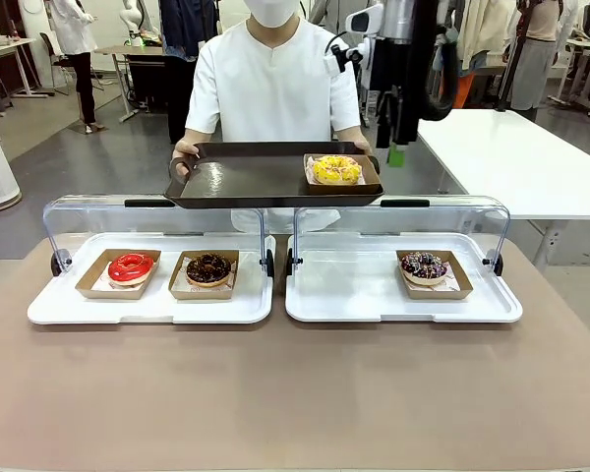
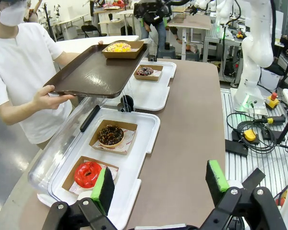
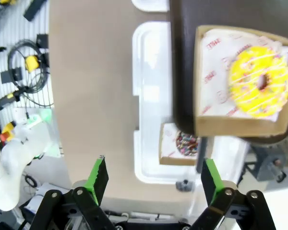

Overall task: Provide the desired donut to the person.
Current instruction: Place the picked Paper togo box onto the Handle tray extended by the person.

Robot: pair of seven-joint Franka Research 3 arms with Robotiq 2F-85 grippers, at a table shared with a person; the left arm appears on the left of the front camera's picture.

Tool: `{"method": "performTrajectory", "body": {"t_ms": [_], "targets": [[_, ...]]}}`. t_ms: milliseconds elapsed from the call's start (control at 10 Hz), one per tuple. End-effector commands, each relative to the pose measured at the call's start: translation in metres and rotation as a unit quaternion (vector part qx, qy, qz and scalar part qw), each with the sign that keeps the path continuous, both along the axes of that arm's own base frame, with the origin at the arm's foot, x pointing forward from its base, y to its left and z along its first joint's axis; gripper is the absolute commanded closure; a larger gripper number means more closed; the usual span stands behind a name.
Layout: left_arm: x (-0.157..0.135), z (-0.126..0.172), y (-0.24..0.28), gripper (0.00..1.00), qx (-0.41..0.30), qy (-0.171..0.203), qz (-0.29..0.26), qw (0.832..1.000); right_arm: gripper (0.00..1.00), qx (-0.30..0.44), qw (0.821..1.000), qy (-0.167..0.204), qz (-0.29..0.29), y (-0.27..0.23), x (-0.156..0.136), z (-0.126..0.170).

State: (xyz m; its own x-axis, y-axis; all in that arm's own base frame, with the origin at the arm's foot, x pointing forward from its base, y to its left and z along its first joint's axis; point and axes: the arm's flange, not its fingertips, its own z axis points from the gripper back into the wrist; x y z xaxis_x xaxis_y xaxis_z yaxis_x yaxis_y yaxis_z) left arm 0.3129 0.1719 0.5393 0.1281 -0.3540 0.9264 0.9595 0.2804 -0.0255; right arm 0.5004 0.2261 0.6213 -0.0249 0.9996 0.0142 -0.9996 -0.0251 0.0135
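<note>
Delivery appears essentially complete: the yellow donut [image 1: 335, 169], in its carton, sits at the right end of the brown tray [image 1: 226, 182] held by the person [image 1: 272, 88], upper centre. The right gripper [image 3: 153, 177] hangs above it, spread and empty; the left gripper [image 2: 159, 187] is likewise spread, holding nothing.

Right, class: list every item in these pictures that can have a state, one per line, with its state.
Dark brown plastic tray: held up by the person.
Yellow iced ring donut: boxed, resting on that tray.
Two clear plastic case lids: swung open.
Red glazed donut, chocolate donut, sprinkled donut: boxed, uncovered.
Left gripper: jaws open, empty.
Right gripper: jaws open, empty.
</note>
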Motion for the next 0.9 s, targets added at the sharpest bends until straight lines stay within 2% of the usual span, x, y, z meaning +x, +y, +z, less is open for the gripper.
{"method": "performTrajectory", "body": {"t_ms": [0,200,300,600,800], "targets": [[-0.001,0.001,0.000,0.00,-0.004,-0.005,0.000,1.000,0.00,0.003,0.999,-0.032,-0.015,-0.034,-0.045,-0.019],[-0.001,0.001,0.000,0.00,-0.004,-0.005,0.000,1.000,0.00,0.018,0.998,-0.047,-0.023,-0.049,-0.069,-0.028],[-0.001,0.001,0.000,0.00,-0.004,-0.005,0.000,1.000,0.00,0.022,0.999,-0.040,-0.028,-0.054,-0.072,-0.032],[-0.001,0.001,0.000,0.00,-0.004,-0.005,0.000,1.000,0.00,0.023,0.998,-0.037,-0.047,-0.062,-0.064,-0.037],[-0.001,0.001,0.000,0.00,-0.004,-0.005,0.000,1.000,0.00,0.006,0.998,-0.035,-0.044,-0.059,-0.070,-0.031]]}}
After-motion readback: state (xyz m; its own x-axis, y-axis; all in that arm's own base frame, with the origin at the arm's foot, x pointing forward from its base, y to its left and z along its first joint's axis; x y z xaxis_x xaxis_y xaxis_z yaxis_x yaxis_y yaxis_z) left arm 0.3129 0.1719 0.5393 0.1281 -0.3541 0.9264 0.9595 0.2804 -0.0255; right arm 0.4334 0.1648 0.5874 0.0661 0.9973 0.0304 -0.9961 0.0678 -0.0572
